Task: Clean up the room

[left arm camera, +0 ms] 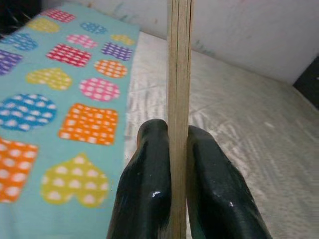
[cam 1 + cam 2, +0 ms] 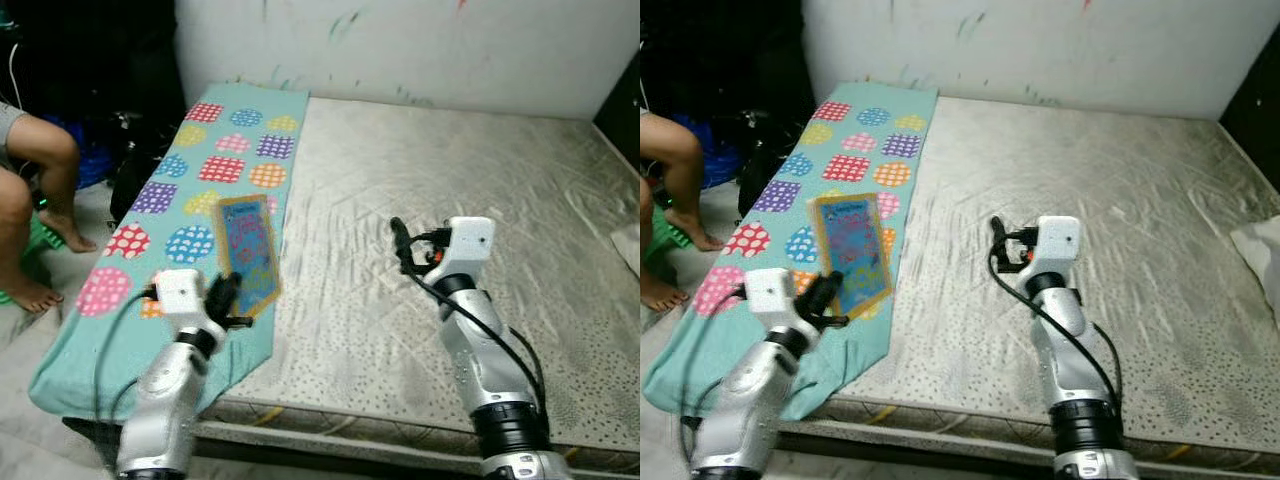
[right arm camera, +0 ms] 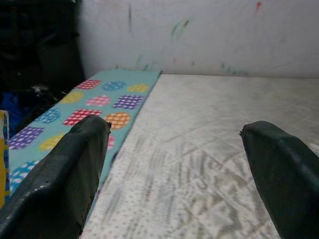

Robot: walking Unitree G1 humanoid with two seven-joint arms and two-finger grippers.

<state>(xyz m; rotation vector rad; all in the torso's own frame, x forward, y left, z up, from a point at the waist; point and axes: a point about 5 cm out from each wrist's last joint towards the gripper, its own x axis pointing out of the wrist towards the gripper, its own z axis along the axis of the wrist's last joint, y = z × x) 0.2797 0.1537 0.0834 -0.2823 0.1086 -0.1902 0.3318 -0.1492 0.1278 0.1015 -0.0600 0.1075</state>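
A bare mattress (image 2: 470, 260) lies against a scribbled wall (image 2: 420, 45), a teal blanket (image 2: 150, 260) with coloured patches along its left edge. A person's legs (image 2: 35, 200) rest on the floor beside it. The left gripper (image 2: 228, 300) holds a flat picture board (image 2: 246, 250) over the blanket, jaws clamped on its lower edge. The right gripper (image 2: 400, 243) hovers above the mattress, jaws apart.

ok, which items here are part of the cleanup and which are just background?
In play:
- flat wooden-edged picture board with yellow border, clamped in the left pincer
- turquoise cloth with coloured dotted patches
- right pincer, open over the mattress

Background:
- bare grey mattress
- marked white wall
- seated person's legs
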